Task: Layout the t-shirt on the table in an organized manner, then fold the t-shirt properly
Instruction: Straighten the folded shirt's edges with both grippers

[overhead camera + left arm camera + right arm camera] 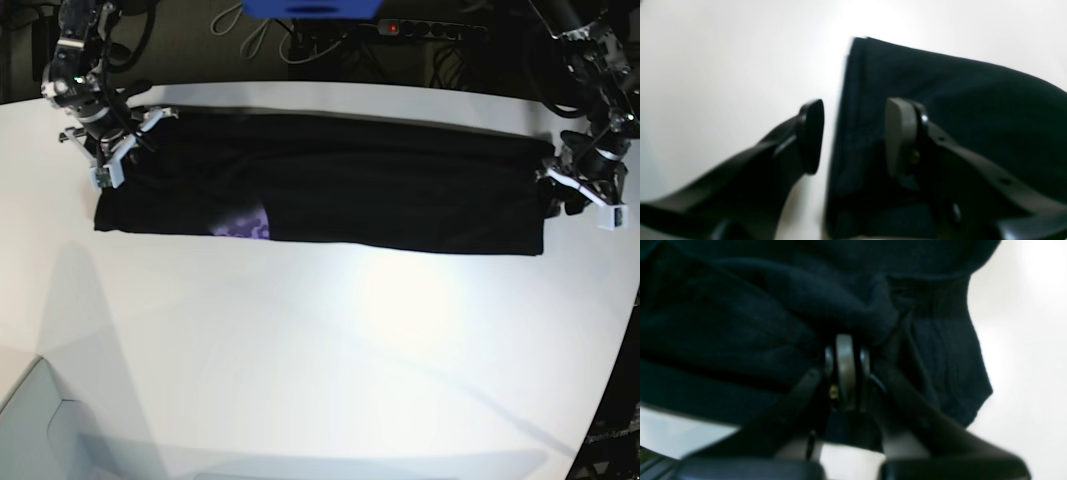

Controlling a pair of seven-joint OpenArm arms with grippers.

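Observation:
The black t-shirt (400,190) lies as a long folded band across the far part of the white table (320,350), with a patch of purple print (245,225) showing at its near edge. My right gripper (125,150) is at the band's left end. In the right wrist view its pads (846,370) are pressed together with bunched black cloth (740,323) at their tips. My left gripper (560,190) is at the band's right end. There it stands open (857,136), one finger over the shirt (957,110) and the other over bare table (723,66).
Behind the table run a power strip (430,30), cables and a blue object (310,8). The table's edge curves away at the right (625,330). A light grey surface (40,430) sits off the near left corner.

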